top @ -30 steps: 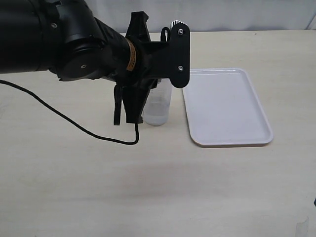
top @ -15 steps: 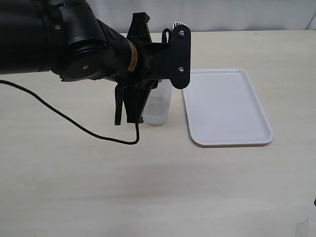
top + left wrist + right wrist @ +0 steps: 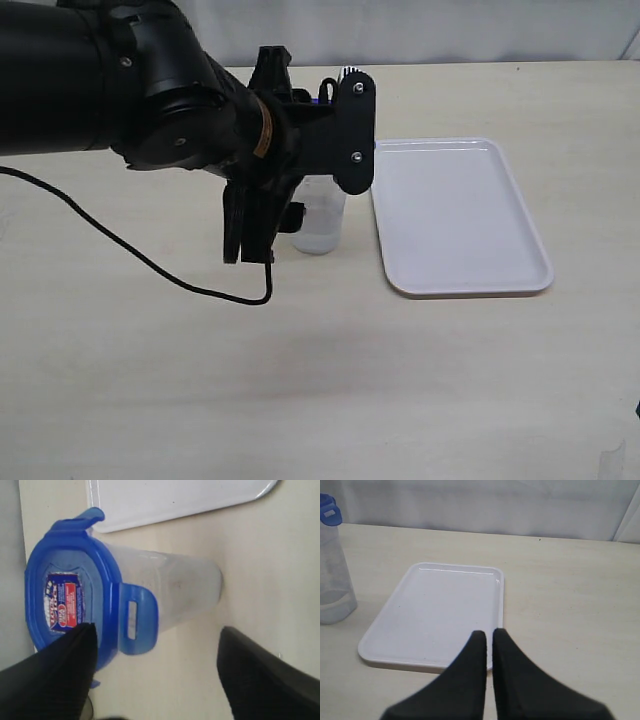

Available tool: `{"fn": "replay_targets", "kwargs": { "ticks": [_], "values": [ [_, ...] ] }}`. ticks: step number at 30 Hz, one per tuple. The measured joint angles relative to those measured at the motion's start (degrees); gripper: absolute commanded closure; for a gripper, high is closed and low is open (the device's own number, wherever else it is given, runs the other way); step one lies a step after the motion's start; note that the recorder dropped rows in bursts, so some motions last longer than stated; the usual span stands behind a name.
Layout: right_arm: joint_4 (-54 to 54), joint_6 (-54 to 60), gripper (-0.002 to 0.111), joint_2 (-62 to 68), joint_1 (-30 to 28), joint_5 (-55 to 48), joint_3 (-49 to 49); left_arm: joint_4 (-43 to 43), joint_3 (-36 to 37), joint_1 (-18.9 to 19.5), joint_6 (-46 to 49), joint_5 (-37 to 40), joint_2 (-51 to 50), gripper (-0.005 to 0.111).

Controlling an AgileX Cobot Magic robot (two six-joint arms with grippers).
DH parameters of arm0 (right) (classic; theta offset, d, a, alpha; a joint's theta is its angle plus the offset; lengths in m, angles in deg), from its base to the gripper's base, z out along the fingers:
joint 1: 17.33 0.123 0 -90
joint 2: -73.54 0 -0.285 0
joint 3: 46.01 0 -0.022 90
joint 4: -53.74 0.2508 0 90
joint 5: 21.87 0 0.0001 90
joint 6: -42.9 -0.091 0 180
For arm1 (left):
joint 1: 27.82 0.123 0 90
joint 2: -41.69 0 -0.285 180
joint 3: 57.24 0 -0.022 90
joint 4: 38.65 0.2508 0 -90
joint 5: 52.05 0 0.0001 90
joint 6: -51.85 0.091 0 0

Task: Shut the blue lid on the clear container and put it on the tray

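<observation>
Though they were shut, left fingers (image 3: 260, 680) now gape.

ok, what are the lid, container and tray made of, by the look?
The blue lid: opaque glossy plastic, with moulded snap flaps. The clear container: see-through, slightly hazy walls, probably plastic, though glass can't be excluded. The tray: smooth white, faint sheen, rounded raised rim, likely plastic.

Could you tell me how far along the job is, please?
Done: lid sits on the container, though one flap looks unsnapped. In hand: nothing; left gripper open near it. Left: container stands on the table beside the tray, not on it.
</observation>
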Motion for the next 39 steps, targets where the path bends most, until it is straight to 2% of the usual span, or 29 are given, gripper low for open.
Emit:
{"fn": "replay_targets", "kwargs": {
  "ticks": [8, 10, 11, 12, 15, 17, 23, 28, 32, 39],
  "values": [
    [0.0, 0.0, 0.104, 0.0, 0.0, 0.0, 0.0, 0.0, 0.0, 0.0, 0.0, 5.6, 3.8, 0.041],
    [0.0, 0.0, 0.104, 0.0, 0.0, 0.0, 0.0, 0.0, 0.0, 0.0, 0.0, 6.4, 5.0, 0.044],
    [0.0, 0.0, 0.104, 0.0, 0.0, 0.0, 0.0, 0.0, 0.0, 0.0, -0.2, 6.4, 5.7, 0.051],
    [0.0, 0.0, 0.104, 0.0, 0.0, 0.0, 0.0, -0.1, 0.0, 0.0, -0.8, 6.4, 6.6, 0.065],
    [0.0, 0.0, 0.104, 0.0, 0.0, 0.0, 0.0, -0.1, 0.0, 0.0, -3.1, 3.9, 9.3, 0.093],
    [0.0, 0.0, 0.104, 0.0, 0.0, 0.0, 0.0, -0.1, 0.0, 0.0, -3.6, 1.5, 10.1, 0.107],
    [0.0, 0.0, 0.104, 0.0, 0.0, 0.0, 0.0, -0.1, 0.0, 0.7, -8.6, -11.0, 10.1, 0.107],
    [0.0, 0.0, 0.104, 0.0, 0.0, 0.0, 0.0, -0.4, 0.0, 6.4, -18.5, -20.0, 9.5, 0.107],
    [0.0, 0.0, 0.104, 0.0, 0.0, 0.0, 0.0, -2.4, 0.0, 9.9, -19.9, -21.1, 9.1, 0.107],
    [0.0, 0.0, 0.104, 0.0, 0.0, 0.0, 0.0, -6.8, 0.0, 10.0, -16.5, -21.6, 4.1, 0.107]
  ]
}}
